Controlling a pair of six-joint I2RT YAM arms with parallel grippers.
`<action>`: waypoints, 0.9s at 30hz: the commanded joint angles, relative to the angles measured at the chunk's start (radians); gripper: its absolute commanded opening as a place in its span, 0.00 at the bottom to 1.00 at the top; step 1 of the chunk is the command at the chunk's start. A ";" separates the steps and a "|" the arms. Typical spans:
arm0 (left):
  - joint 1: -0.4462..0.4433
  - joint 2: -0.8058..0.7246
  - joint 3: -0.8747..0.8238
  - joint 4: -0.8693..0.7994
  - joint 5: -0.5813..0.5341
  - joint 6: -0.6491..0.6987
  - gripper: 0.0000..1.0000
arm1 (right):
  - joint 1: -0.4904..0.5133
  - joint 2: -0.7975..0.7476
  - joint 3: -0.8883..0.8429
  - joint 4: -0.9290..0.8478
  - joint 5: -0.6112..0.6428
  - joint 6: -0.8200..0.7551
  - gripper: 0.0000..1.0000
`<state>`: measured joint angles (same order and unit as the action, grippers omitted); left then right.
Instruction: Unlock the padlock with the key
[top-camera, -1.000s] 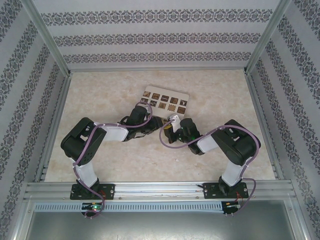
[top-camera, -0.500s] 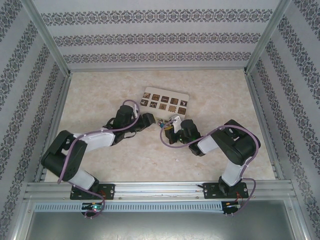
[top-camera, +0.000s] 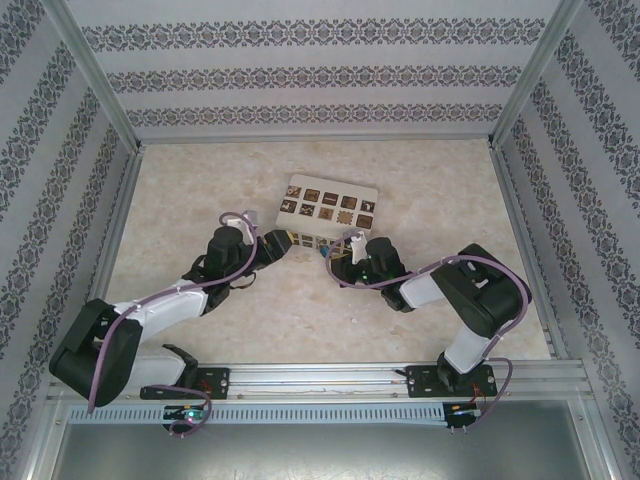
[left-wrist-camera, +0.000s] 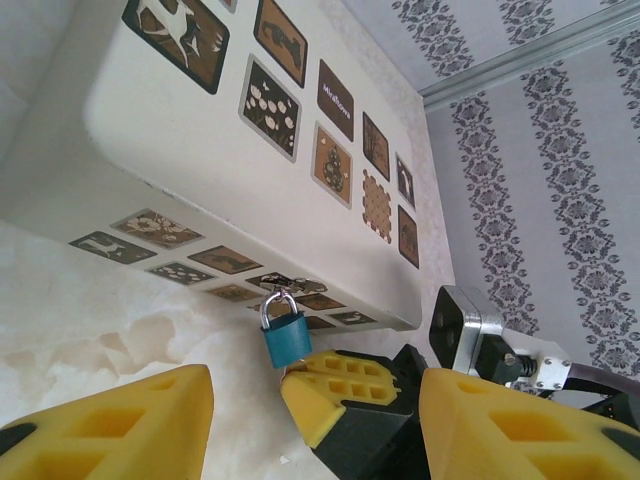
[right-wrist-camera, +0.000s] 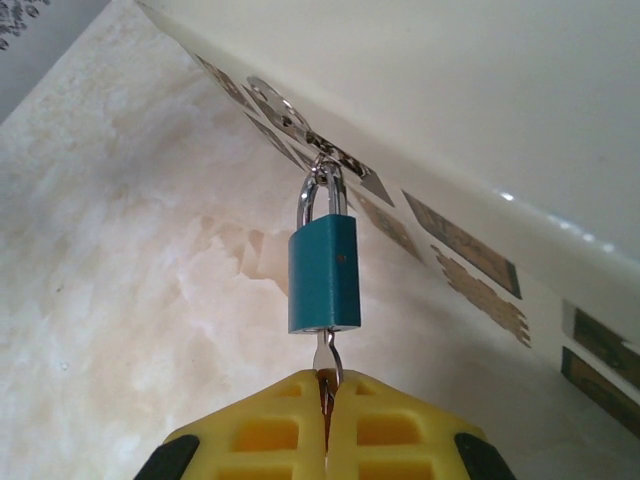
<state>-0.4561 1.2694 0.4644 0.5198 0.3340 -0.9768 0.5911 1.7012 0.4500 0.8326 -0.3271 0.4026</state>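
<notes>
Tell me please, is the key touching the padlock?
Touching. The right wrist view shows the key running up from the shut right tool straight into the bottom of the padlock, with no gap.

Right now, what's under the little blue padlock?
A thin silver key pokes into the padlock from below, pinched by the right pincer. The key's head is hidden between the yellow fingers.

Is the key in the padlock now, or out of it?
In. The key enters the bottom of the blue padlock, and the shut right gripper pinches its lower end.
</notes>
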 joint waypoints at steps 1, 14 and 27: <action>0.009 -0.024 -0.037 0.091 -0.024 -0.035 0.56 | -0.002 -0.038 -0.001 0.031 -0.055 0.069 0.00; 0.010 0.000 -0.100 0.198 0.007 -0.149 0.58 | -0.002 -0.064 0.004 0.031 -0.082 0.246 0.00; 0.008 0.004 -0.104 0.197 0.044 -0.196 0.58 | 0.008 -0.080 0.013 0.043 -0.080 0.335 0.00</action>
<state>-0.4561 1.2644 0.3534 0.6819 0.3473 -1.1519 0.5915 1.6642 0.4496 0.8154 -0.3874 0.7174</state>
